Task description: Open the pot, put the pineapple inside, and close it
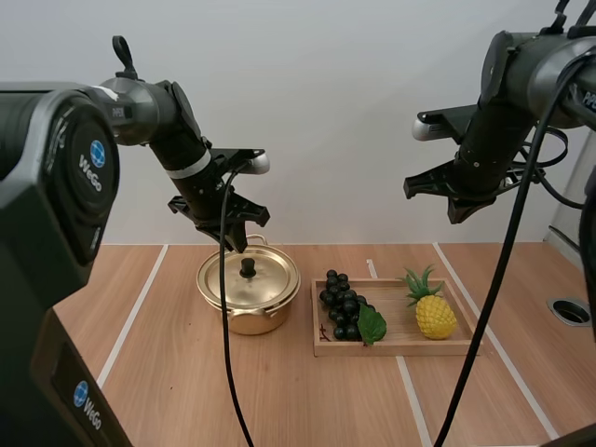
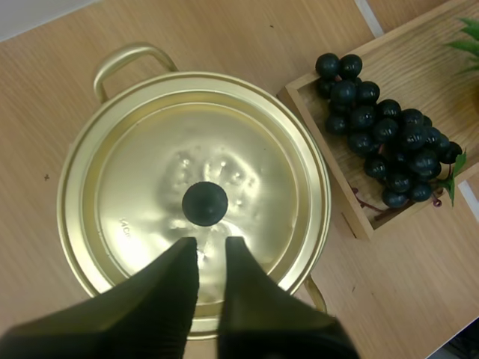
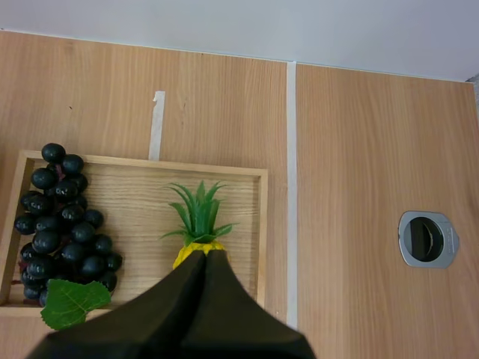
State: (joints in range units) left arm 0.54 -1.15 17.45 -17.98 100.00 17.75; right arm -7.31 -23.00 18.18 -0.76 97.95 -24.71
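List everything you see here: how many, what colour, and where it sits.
table: one, wood, white lines
tray: one, light wood, mid-table
pot: one, gold, left of tray
lid: one, gold, black knob, on pot
grapes: one bunch, dark, tray's left end
pineapple: one, yellow, green crown, tray's right end
ringed hole: one, grey, table's right edge
left end effector: one, black, open above knob
right end effector: one, black, shut above pineapple
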